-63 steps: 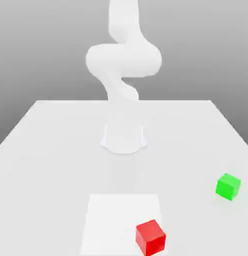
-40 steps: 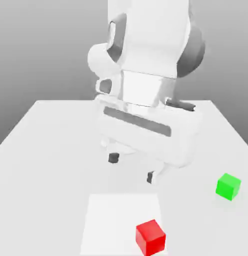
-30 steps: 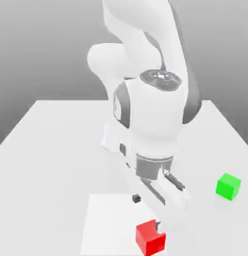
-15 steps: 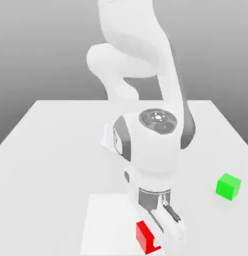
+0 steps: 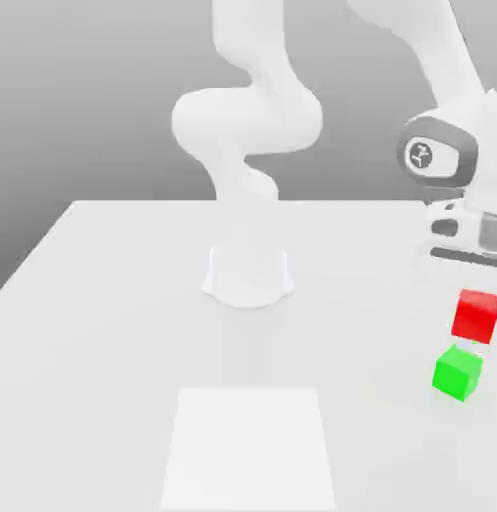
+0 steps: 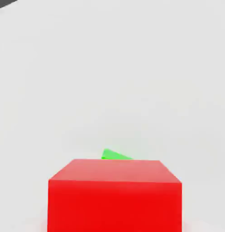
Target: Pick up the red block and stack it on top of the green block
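Observation:
The red block (image 5: 477, 316) hangs in the air under the white hand at the exterior view's right, with my gripper (image 5: 478, 298) shut on it. Directly below it, with a small gap between them, the green block (image 5: 457, 372) rests on the table. In the hand view the red block (image 6: 115, 195) sits close up, and a thin edge of the green block (image 6: 115, 155) peeks out from behind it.
A paler square patch (image 5: 248, 445) marks the near middle of the white table (image 5: 112, 300). The arm's round base (image 5: 248, 275) stands at the centre back. The green block lies near the table's edge on the exterior view's right.
The gripper shut on the red block at the front of the table, lifted it and carried it to the exterior view's right, above the green block. The green block has not moved.

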